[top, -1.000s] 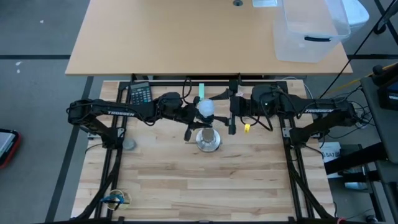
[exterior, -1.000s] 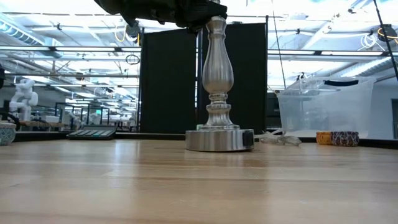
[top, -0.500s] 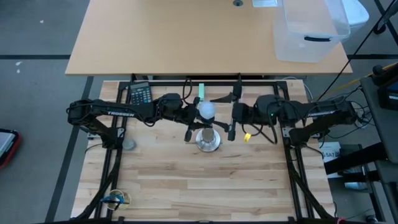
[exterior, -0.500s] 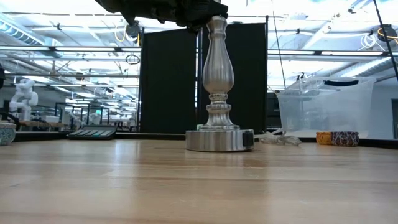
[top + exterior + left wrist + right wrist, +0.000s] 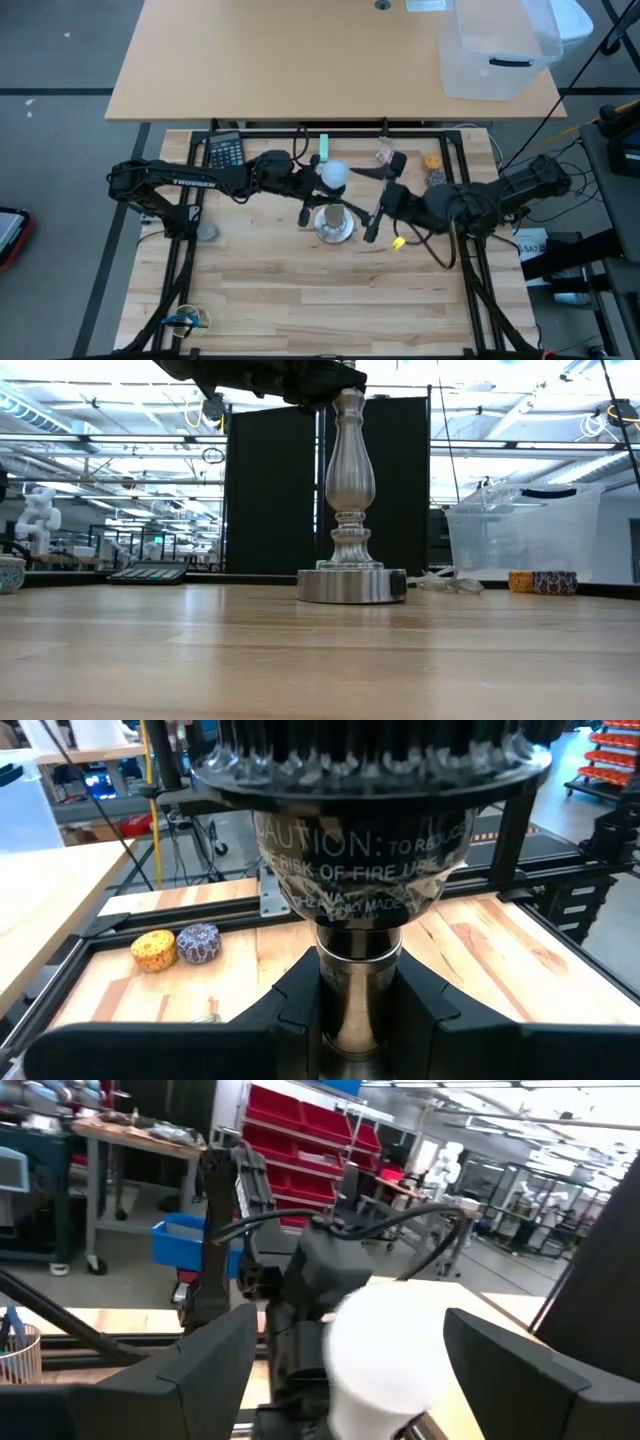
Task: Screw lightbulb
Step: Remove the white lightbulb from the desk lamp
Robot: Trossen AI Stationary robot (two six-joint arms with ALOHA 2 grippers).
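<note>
Bulb perched on the stand — hold looks secure, seating unproven

High view: the lightbulb (image 5: 332, 176) sits atop the lamp stand (image 5: 334, 224) mid-desk; the left end effector (image 5: 306, 185) meets it. Low view: the stand's column and base show, the left gripper at the top. Left wrist view: fingers (image 5: 290, 1010) clamp the stand's neck. Right wrist view: the right end effector (image 5: 345, 1365) is spread wide around the bulb — closing off-centre could cross-thread or knock it loose.
</note>
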